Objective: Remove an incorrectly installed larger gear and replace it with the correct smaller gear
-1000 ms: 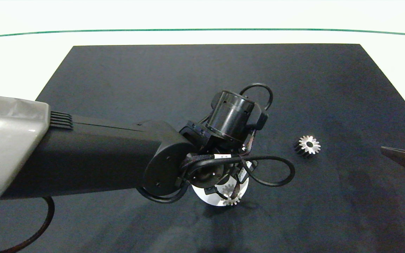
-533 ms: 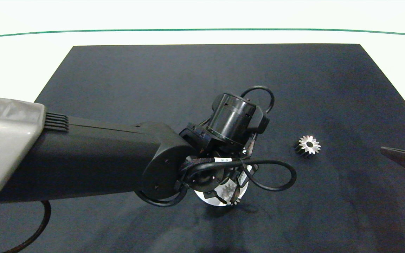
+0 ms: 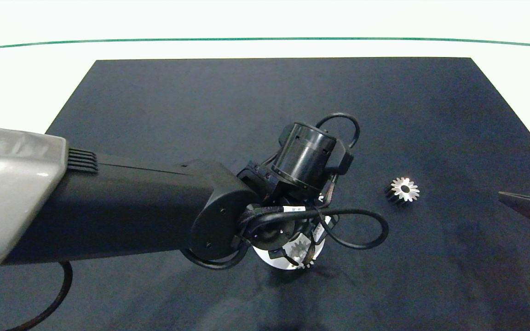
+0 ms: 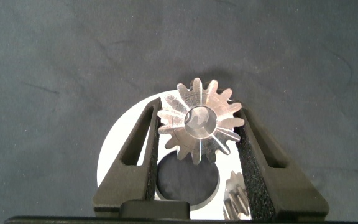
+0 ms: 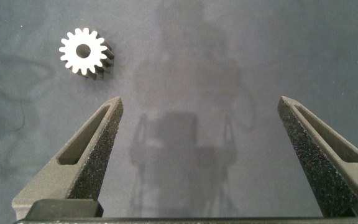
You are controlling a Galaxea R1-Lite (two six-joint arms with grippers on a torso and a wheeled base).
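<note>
Silver gear in the left end effector (image 4: 199,134): both fingers pressed against its tooth tips, closed on it. This is the smaller gear (image 4: 199,121), short with stubby teeth, sitting on a peg over the white round base plate (image 4: 120,149). Peg end shows in its bore. Second small gear (image 4: 236,198) sits on the same plate just beside the held one, partly cut off at the frame edge. Dark round hole (image 4: 186,180) in the plate between the fingers, near the wrist side.

Head view: left arm comes in across the black mat (image 3: 200,101), wrist and cables cover most of the plate (image 3: 265,259); only a bit of gear teeth shows under them.

Larger gear (image 3: 402,190) lies flat on the mat, well apart from the plate, toward the right arm. Also seen in the right wrist view (image 5: 84,51), dark flanks, bore up.

Right end effector (image 5: 204,155) wide open, holding nothing, parked at the right edge of the tabletop above bare mat, gear beyond its fingertips.
</note>
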